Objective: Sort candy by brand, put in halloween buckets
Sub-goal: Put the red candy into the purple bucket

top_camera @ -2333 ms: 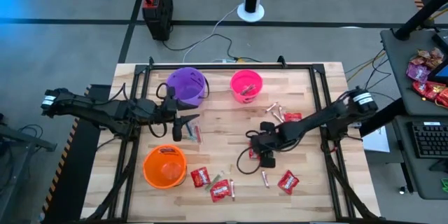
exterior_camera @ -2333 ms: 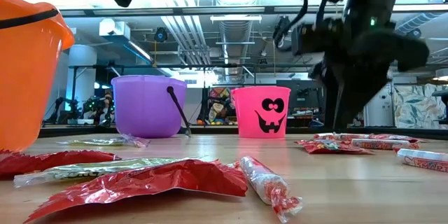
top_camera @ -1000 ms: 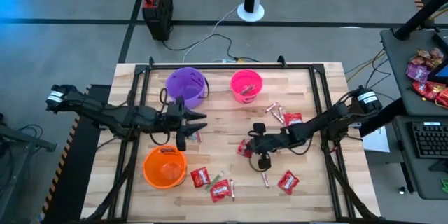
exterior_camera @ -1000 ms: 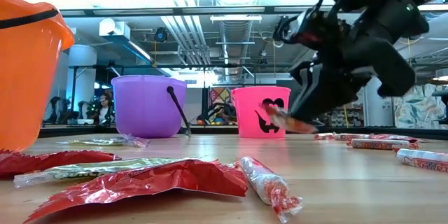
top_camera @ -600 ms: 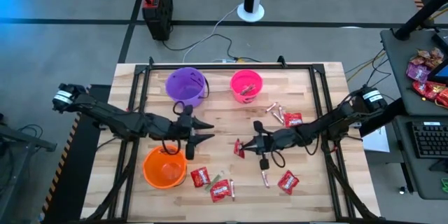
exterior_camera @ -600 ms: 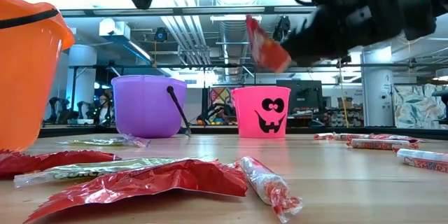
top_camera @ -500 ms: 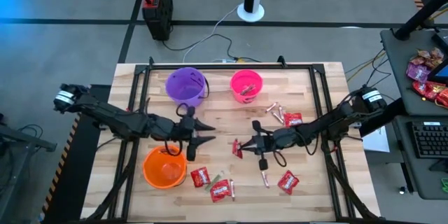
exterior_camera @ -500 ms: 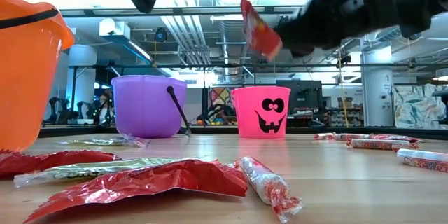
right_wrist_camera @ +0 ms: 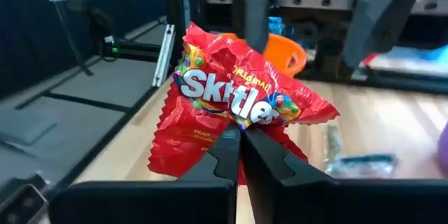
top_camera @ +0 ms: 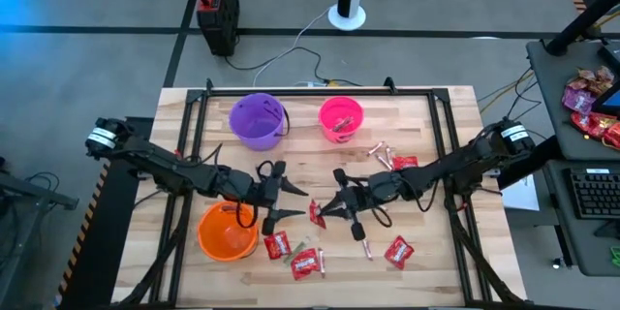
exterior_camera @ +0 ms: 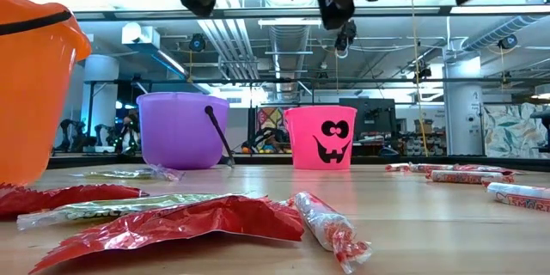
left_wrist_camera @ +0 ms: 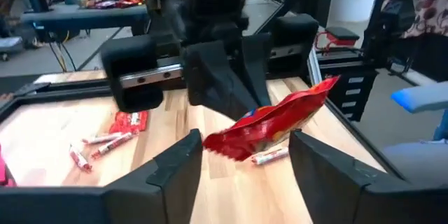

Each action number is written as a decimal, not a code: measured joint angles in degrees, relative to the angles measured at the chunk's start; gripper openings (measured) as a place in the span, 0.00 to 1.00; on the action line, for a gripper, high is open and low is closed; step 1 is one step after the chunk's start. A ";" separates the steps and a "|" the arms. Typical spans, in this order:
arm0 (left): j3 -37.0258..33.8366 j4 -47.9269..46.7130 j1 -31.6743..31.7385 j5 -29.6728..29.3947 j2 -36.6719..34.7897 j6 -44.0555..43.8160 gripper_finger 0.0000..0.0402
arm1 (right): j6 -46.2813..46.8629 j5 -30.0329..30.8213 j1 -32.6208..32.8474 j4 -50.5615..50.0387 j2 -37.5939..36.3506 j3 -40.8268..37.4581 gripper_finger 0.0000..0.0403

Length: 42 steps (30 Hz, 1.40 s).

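"Skittles" + "ORIGINAL" on red packet, pinched in right gripper

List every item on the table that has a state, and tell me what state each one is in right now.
Right gripper: shut on the red Skittles packet, held above the table.
Left gripper: open, facing that packet.
Orange bucket: upright, some candy inside.
Pink bucket: upright, candy inside.
Purple bucket: upright, contents unclear.
Loose red packets: lying flat on the table.

Left gripper blocks right gripper's path toward orange bucket; red packet between them.
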 joint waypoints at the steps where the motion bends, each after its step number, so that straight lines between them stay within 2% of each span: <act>1: 0.00 0.21 0.00 0.02 0.17 0.65 0.53 | 0.92 -1.25 -0.34 -0.98 0.00 0.80 0.02; 3: 0.00 1.42 0.00 1.11 0.73 2.20 0.56 | 2.90 -4.11 -1.02 -1.62 0.02 1.96 0.02; 6: 0.00 4.14 0.04 5.94 1.86 4.19 0.58 | 5.19 -7.88 -2.38 -1.75 0.02 3.21 0.02; 10: 0.00 7.03 0.06 6.36 3.37 4.34 0.57 | 8.92 -12.41 -4.09 -2.63 0.07 4.88 0.02; 13: 0.00 8.94 0.09 6.09 4.38 4.69 0.54 | 10.07 -12.92 -4.50 -2.45 0.19 5.62 0.02; 18: 0.00 10.30 0.07 5.79 5.18 4.88 0.42 | 10.31 -13.00 -4.57 -2.54 0.26 5.80 0.02; 27: -0.04 11.39 0.04 5.96 5.29 4.66 0.04 | 10.82 -12.86 -4.55 -2.63 0.26 5.73 0.02; 35: -0.04 10.54 -0.30 5.77 4.24 3.19 0.01 | 11.95 -12.31 -4.57 -2.80 -0.31 5.66 0.03; 42: -0.02 2.02 -0.44 6.03 -1.41 -1.57 0.00 | 13.09 -11.85 -4.66 -4.24 -0.68 5.67 0.14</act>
